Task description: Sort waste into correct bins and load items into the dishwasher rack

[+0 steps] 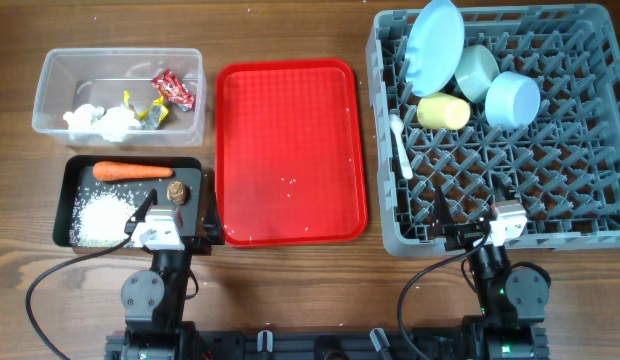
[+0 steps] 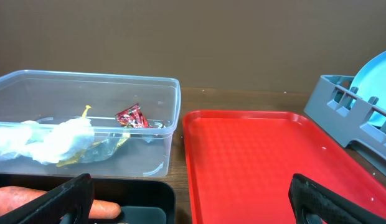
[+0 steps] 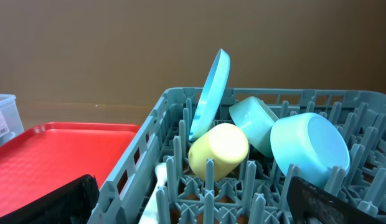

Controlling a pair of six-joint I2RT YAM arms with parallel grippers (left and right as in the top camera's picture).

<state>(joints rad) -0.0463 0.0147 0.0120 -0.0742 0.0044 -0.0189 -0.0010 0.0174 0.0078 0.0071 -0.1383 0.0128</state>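
sorting looks done: tissues [image 1: 100,120], wrappers [image 1: 173,88] in the clear tub [image 1: 120,52] at ten o'clock; carrot [image 1: 130,170], rice [image 1: 102,215] in the black tray [image 1: 65,200] at eight; dishes [image 1: 435,45] in the rack [image 1: 550,200] at two. left end effector [image 2: 193,205] and right end effector [image 3: 193,205] gape empty. stray grains [image 1: 287,181] dot the red tray [image 1: 290,120].

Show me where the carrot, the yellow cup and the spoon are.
carrot [image 1: 132,170]: overhead view, middle of its length.
yellow cup [image 3: 219,150]: right wrist view, the end facing the camera.
spoon [image 1: 401,148]: overhead view, midway along its handle.
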